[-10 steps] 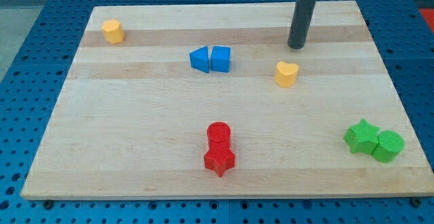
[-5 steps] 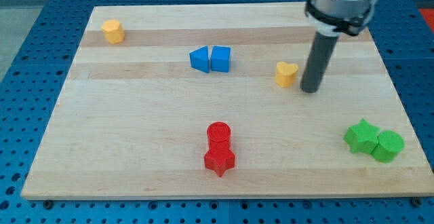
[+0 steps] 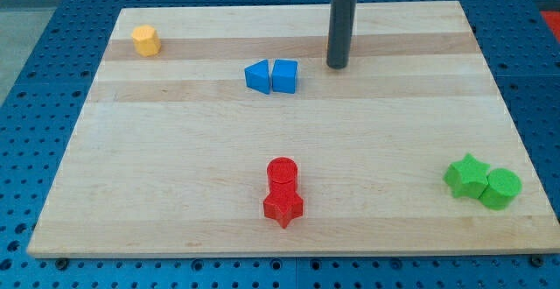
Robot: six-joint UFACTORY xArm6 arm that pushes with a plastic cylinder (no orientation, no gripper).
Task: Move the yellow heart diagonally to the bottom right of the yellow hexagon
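Note:
The yellow hexagon [image 3: 145, 40] sits near the board's top left corner. The yellow heart does not show anywhere in this view; I cannot tell whether the rod hides it. My tip [image 3: 338, 63] rests on the board in the upper middle, just right of the blue pair and far to the right of the yellow hexagon. The rod rises straight up from it to the view's top edge.
A blue triangular block [image 3: 257, 76] and a blue cube [image 3: 284, 75] touch side by side left of my tip. A red cylinder [image 3: 282, 172] and a red star [image 3: 283, 207] touch at bottom centre. A green star [image 3: 466, 176] and a green cylinder [image 3: 501, 188] touch at bottom right.
My tip swung from above the heart to its right side, then up and left to beside the blue cube. The yellow heart, seen right of centre before, no longer shows.

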